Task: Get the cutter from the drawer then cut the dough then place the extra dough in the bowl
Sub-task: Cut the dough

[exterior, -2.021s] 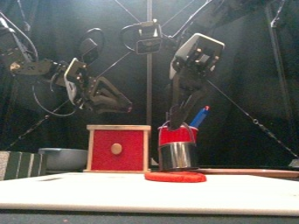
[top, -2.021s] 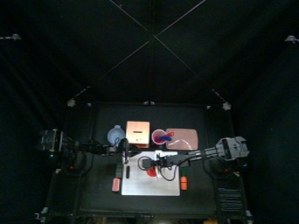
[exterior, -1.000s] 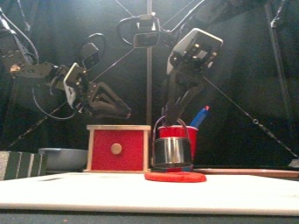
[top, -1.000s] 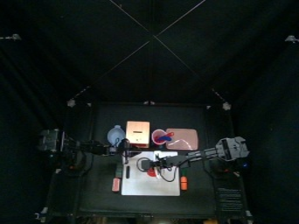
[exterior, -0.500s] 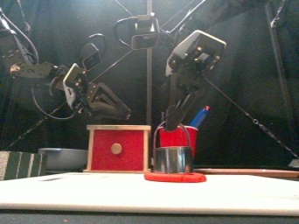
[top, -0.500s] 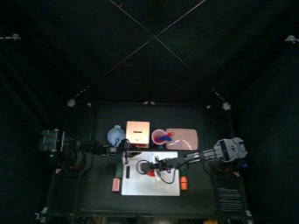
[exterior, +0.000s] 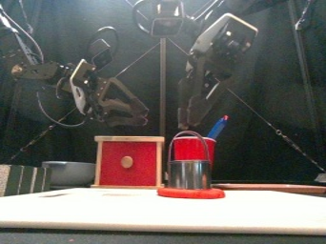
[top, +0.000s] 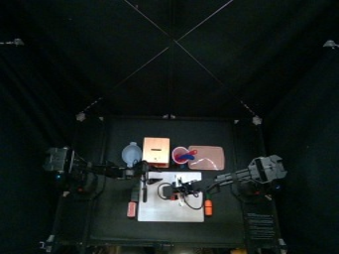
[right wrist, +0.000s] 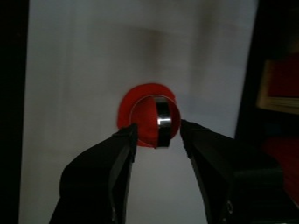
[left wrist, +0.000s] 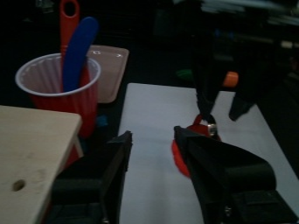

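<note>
Cutter (exterior: 189, 174) stands on the red dough (exterior: 192, 193), near the white cutting board's (exterior: 102, 210) middle. My right gripper (right wrist: 159, 131) hangs above it, jaws spread. My left gripper (left wrist: 152, 136), also spread, hovers by the board's back left corner.

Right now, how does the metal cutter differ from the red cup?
The cutter is shiny metal; the cup is red and holds two toy knives. The cutter stands on the dough on the white board; the cup stands behind, off the board. Both stand upright.

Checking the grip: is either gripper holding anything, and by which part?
Nothing is held: cutter stands on the dough, right gripper open above it; left gripper empty.
</note>
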`<state>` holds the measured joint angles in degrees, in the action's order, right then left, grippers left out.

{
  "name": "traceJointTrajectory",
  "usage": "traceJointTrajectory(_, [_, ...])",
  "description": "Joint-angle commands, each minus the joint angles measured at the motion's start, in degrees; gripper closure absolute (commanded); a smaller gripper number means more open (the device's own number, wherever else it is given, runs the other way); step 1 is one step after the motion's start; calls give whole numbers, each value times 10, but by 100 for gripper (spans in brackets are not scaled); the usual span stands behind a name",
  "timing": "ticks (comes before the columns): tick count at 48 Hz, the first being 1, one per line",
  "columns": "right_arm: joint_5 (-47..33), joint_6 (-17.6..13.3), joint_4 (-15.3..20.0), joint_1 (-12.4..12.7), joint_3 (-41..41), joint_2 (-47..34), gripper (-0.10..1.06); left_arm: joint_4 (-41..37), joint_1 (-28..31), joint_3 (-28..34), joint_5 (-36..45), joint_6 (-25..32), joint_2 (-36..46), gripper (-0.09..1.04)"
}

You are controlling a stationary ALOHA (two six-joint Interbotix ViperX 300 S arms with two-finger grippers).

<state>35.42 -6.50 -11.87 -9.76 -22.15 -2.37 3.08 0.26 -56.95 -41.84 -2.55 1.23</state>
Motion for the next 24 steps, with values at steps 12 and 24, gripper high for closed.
traceJointTrajectory(12, [-278,-4,-18,29,-195,152,16,133,-106,43,-140,91,-77,7])
traceJointTrajectory(24, [-570,4,-10,68,-340,149,16,232,-184,90,-174,174,-141,7])
